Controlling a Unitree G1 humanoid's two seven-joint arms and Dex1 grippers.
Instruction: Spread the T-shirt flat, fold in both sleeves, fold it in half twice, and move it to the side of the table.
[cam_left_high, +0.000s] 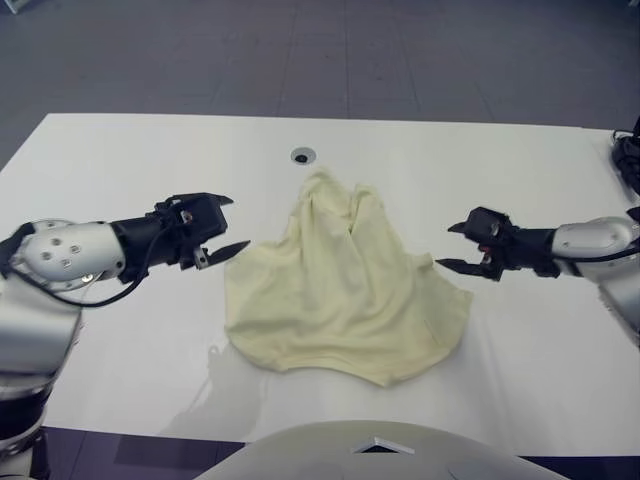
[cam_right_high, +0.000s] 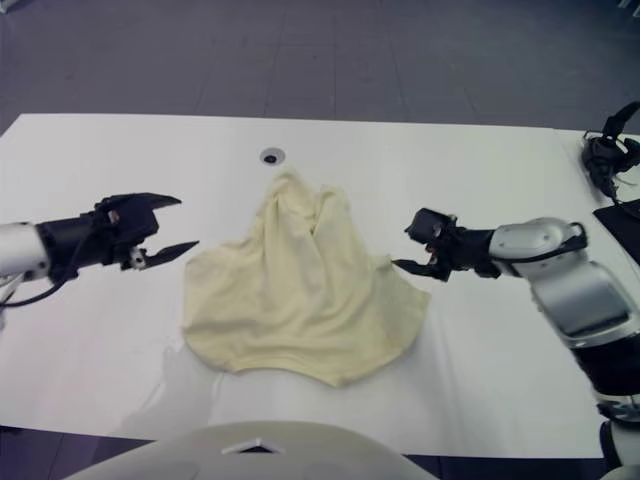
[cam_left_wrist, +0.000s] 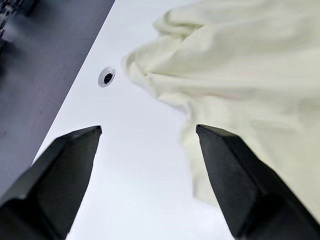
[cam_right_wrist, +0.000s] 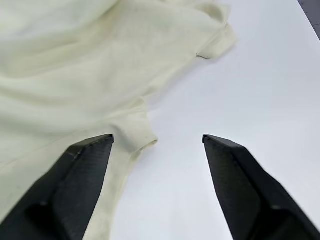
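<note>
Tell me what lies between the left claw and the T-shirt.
Nothing lies between the left claw and the T-shirt, as the left eye view shows.

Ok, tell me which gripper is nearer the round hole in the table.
The left gripper, open beside the T-shirt: the hole lies not far beyond it, while the right gripper sits across the T-shirt, farther off.

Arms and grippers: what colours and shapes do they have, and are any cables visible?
The left arm and right arm have rounded silver shells and black wrists. The left gripper and right gripper are black, each with two tapered, pointed fingers. A black cable loops along the left arm.
</note>
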